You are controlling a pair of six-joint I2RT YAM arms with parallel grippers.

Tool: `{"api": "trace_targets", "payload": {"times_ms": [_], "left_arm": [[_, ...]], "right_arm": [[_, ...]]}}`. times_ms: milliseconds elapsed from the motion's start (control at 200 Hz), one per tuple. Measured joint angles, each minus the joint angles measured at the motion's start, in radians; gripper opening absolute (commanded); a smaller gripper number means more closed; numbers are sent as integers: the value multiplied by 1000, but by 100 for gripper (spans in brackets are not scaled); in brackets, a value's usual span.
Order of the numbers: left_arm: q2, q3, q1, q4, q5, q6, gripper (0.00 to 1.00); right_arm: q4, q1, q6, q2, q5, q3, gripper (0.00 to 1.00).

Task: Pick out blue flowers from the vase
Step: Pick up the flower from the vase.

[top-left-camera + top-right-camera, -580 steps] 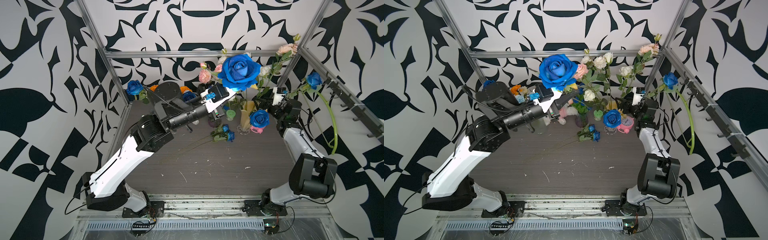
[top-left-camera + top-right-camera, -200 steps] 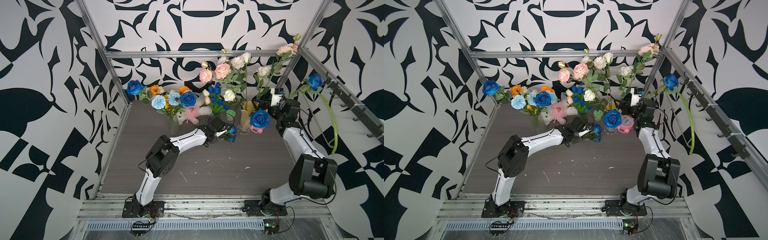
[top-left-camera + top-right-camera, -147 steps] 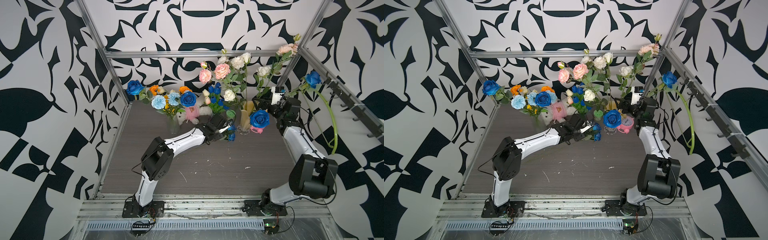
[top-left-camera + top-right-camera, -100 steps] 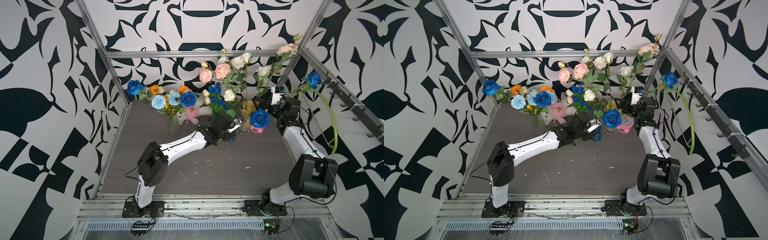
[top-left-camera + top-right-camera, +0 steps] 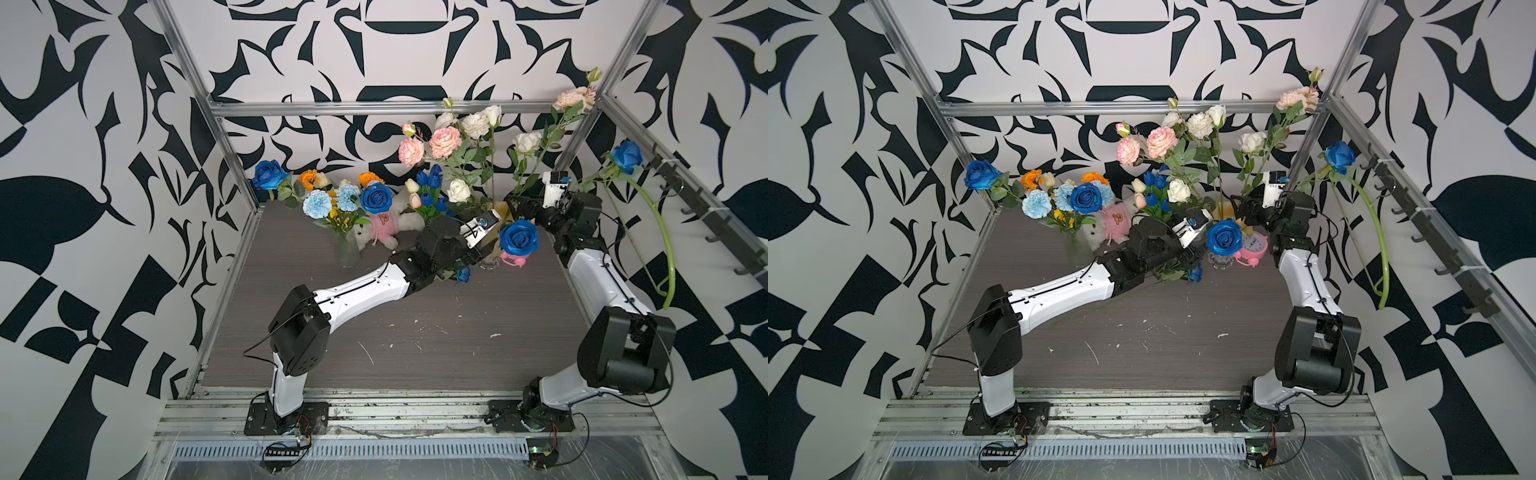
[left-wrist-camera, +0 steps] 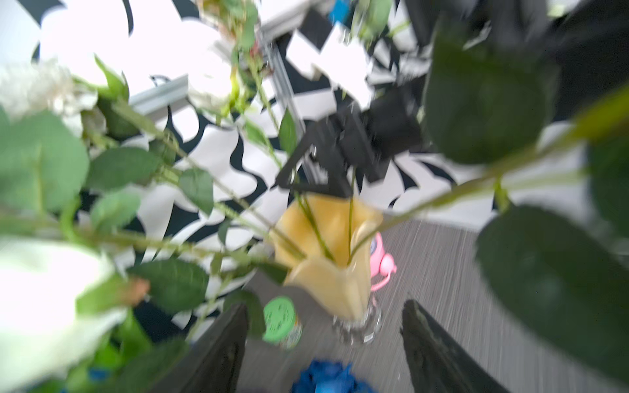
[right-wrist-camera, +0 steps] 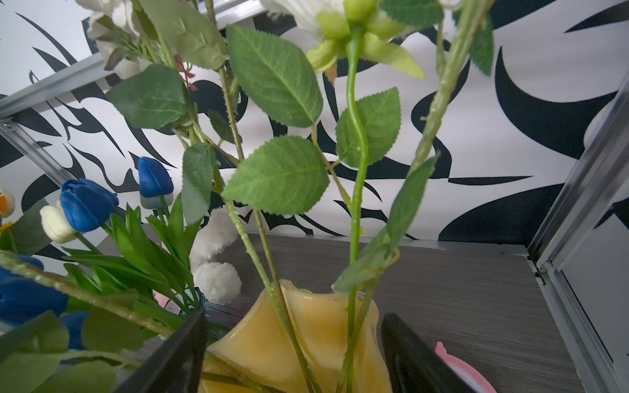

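The yellow vase [image 7: 306, 340] holds green stems with white and pink roses. My right gripper [image 7: 296, 343] hangs open just above its mouth, fingers on either side of the stems [image 5: 517, 205]. My left gripper [image 6: 323, 343] is open and high over the table, pointing at the vase [image 6: 326, 272]. A blue flower [image 6: 328, 376] lies on the table below its jaws, the same blue flower [image 5: 462, 274] beside the arm. A blue rose [image 5: 519, 238] stands in front of the vase, and another [image 5: 627, 153] arches right on a long stem. Blue tulips [image 7: 86, 204] stand left of it.
A clear vase [image 5: 348, 253] at the back left holds a blue rose [image 5: 376, 198], pale-blue carnations [image 5: 316, 203] and orange flowers. A pink plush toy [image 5: 384, 224], a pink alarm clock [image 5: 1252, 245] and a green-lidded jar [image 6: 280, 320] crowd the vases. Metal frame posts line the sides.
My left arm, which held a blue rose high earlier, has come down, stretched right toward the yellow vase and widened its jaws. The right arm has not moved.
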Motion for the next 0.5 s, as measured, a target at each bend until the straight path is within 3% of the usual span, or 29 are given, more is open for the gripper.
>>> {"api": "trace_targets", "payload": {"times_ms": [500], "left_arm": [[125,106,0,133,187,-112,65]], "right_arm": [[0,0,5,0,0,1,78]]}}
